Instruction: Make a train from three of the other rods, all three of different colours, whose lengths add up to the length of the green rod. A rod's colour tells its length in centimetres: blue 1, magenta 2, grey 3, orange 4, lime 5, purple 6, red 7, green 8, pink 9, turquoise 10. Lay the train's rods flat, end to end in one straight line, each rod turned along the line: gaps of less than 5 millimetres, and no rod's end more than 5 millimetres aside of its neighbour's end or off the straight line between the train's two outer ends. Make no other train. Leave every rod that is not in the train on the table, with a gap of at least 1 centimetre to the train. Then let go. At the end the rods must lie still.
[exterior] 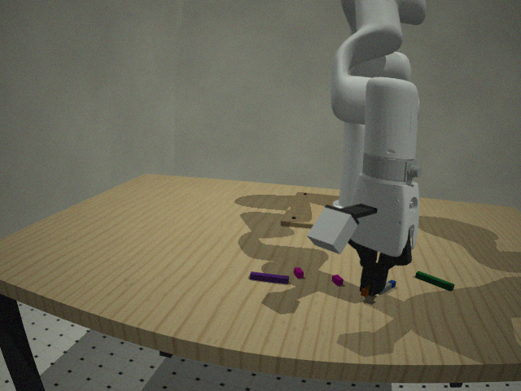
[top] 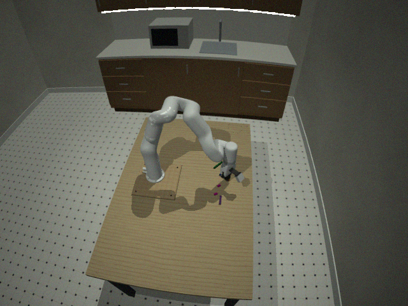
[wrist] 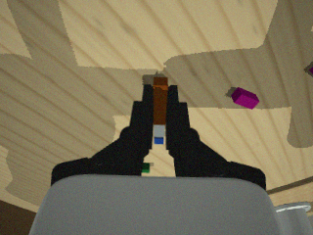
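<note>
Pincer [top: 225,178] [exterior: 374,290] [wrist: 159,99] points down, closed around orange rod [exterior: 365,291] [wrist: 159,105].

Past the pale wooden table [top: 171,237] [exterior: 168,235] [wrist: 112,24], I see a grey boxy microwave [top: 171,32] left of the sink on brown wooden cabinets [top: 197,82], under a glowing white light strip [top: 197,8], between dim grey walls [top: 356,99] [exterior: 92,92].

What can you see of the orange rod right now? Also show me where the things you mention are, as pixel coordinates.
The orange rod [exterior: 365,291] [wrist: 160,105] is a small, square-edged, plain-coloured bar. It sits lengthwise between the gripper's [exterior: 374,291] [wrist: 160,88] black fingers, shut on it, low over the table. In the wrist view, the grey rod [wrist: 158,130] lines up behind it; whether they touch, I cannot tell.
</note>
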Motion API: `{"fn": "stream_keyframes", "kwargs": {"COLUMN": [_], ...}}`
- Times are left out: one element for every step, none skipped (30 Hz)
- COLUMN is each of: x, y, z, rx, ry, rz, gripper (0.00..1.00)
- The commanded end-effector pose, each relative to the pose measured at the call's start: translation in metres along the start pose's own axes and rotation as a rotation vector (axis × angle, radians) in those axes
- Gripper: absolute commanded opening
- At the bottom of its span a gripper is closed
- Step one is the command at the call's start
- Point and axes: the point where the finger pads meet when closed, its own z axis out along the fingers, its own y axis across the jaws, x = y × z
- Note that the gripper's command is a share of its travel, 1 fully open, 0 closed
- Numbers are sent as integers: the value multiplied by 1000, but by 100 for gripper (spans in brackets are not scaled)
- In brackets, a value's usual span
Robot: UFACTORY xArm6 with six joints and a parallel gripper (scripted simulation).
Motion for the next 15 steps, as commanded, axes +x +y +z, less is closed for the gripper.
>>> {"fn": "stream_keyframes", "kwargs": {"x": [1,1,1,1,1,1,1,1,1,1,1,1,1,1,1], "y": [-1,-1,-1,-1,-1,-1,-1,-1,-1,-1,-1,-1,-1,-1,-1], "z": [-2,-2,-2,-1,-1,-1,-1,-1,0,0,1,2,2,3,4], "rx": [3,3,3,3,3,3,3,3,3,3,3,3,3,3,3], "ry": [3,3,3,3,3,3,3,3,3,3,3,3,3,3,3], "rz": [0,0,0,0,0,0,0,0,0,0,0,0,0,0,0], "gripper": [4,4,4,4,4,4,4,4,4,4,4,4,4,4,4]}}
